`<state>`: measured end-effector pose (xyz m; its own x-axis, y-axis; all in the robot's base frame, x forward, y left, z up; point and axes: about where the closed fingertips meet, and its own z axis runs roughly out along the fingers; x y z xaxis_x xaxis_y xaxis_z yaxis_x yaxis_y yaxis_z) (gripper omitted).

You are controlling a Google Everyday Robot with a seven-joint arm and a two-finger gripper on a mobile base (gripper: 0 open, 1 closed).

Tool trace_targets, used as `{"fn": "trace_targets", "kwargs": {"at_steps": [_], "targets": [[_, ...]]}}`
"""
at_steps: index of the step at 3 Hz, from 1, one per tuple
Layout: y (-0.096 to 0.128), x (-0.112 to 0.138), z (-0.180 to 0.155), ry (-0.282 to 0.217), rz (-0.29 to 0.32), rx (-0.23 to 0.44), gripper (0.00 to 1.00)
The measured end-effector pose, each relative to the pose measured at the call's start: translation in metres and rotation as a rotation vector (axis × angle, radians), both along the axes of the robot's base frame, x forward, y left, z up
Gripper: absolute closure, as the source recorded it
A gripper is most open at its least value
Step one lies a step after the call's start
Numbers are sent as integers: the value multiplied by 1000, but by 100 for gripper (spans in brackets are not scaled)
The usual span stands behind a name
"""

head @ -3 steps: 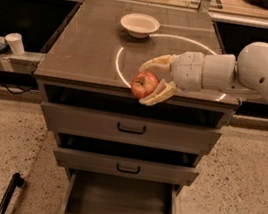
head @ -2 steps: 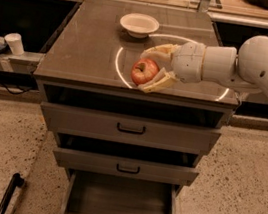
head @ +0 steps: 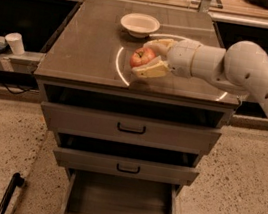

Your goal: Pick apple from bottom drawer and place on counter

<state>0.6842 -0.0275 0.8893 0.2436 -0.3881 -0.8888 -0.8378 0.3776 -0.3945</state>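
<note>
The apple (head: 142, 57) is small, red with a yellowish patch. My gripper (head: 149, 58) is shut on it, one cream finger behind it and one in front. The arm reaches in from the right and holds the apple over the counter (head: 87, 51), the cabinet's dark glossy top, just inside the white ring of light. I cannot tell whether the apple touches the surface. The bottom drawer (head: 120, 201) stands pulled open at the cabinet's foot, a plain grey tray with nothing in it.
A white bowl (head: 140, 24) sits on the counter just behind the apple. The two upper drawers (head: 130, 128) with black handles are partly pulled out. A white cup (head: 16, 43) stands on a low shelf at the left. A black rod (head: 7, 194) lies on the floor at lower left.
My gripper has carried the apple from the counter's front edge back and a little left, over the counter and nearer the white bowl.
</note>
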Motion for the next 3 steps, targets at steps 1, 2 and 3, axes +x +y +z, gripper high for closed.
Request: {"fn": "trace_targets", "kwargs": {"at_steps": [1,2,3], "targets": [[-1,23,-12,105,-74,120,100],[1,32,-18,166,-96,178,100],[1,34,-19,177,-100,188,83]]}}
